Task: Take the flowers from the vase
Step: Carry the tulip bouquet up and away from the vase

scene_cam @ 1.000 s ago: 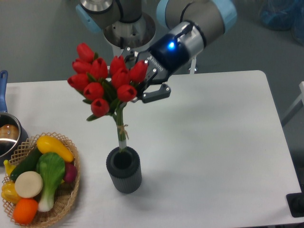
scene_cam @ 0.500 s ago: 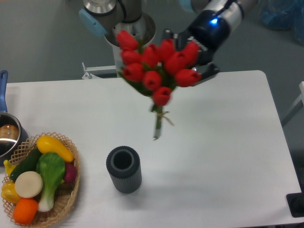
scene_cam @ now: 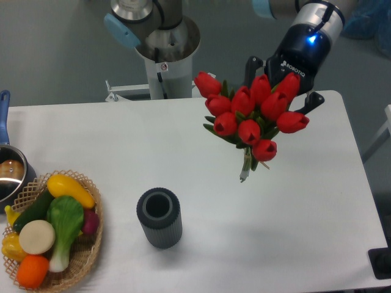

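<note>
The tulip bunch [scene_cam: 253,119] hangs in the air up and to the right of the ribbed grey vase [scene_cam: 159,217], its stem ends clear of the vase mouth and well apart from it, so the lift looks essentially done. The tool [scene_cam: 282,91] sits behind the red buds with its fingers [scene_cam: 252,66] either side of the bunch's upper part, evidently clamped on it, though the contact itself is hidden by the blooms. The bunch looks light and top-heavy, with soft buds and leaves that would crush or slip under pressure; the short pale stems, tied together below the heads, seem the firmer place to hold. The white table [scene_cam: 293,207] is smooth and matt. To the left of the vase stands a wicker basket of toy vegetables [scene_cam: 49,229], and beyond that a steel pot with a blue handle [scene_cam: 7,171]. The vase stands upright, empty.
</note>
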Controlling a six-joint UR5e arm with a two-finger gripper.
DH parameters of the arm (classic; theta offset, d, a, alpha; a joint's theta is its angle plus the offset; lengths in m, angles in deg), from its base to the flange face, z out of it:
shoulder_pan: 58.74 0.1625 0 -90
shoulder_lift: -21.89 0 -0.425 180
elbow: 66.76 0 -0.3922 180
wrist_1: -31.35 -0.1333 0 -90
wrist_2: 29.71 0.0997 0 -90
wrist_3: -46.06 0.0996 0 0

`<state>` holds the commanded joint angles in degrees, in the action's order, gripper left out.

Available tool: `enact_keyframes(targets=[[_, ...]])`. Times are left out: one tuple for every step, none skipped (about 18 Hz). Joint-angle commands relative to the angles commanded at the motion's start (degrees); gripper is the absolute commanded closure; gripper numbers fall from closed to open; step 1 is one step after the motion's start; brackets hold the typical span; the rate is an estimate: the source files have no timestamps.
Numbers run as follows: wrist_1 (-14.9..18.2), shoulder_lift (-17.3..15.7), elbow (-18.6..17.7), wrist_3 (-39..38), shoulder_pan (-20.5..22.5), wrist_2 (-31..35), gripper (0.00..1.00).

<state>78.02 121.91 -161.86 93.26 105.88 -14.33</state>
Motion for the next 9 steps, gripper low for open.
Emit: enact_keyframes(targets=[[0.09, -0.09, -0.09, -0.09, 0.00, 0.00, 0.61], [0.09, -0.18, -0.09, -0.09, 0.09, 0.00, 0.61], [0.00, -0.18, -0.09, -0.09, 0.18, 0.00, 0.61], [0.00, -0.18, -0.09, 0.00, 0.35, 0.00, 0.61], [0.09, -0.18, -0.09, -0.09, 0.44, 0.00, 0.61], [0.00, -0.18, -0.09, -0.09, 0.44, 0.00, 0.61], [0.00, -0.26, -0.18, 0.00, 0.35, 0.00, 0.61], [0.00, -0.26, -0.09, 0.00, 0.27, 0.00, 0.61], [0.00, -0.26, -0.09, 0.00, 0.18, 0.00, 0.61]])
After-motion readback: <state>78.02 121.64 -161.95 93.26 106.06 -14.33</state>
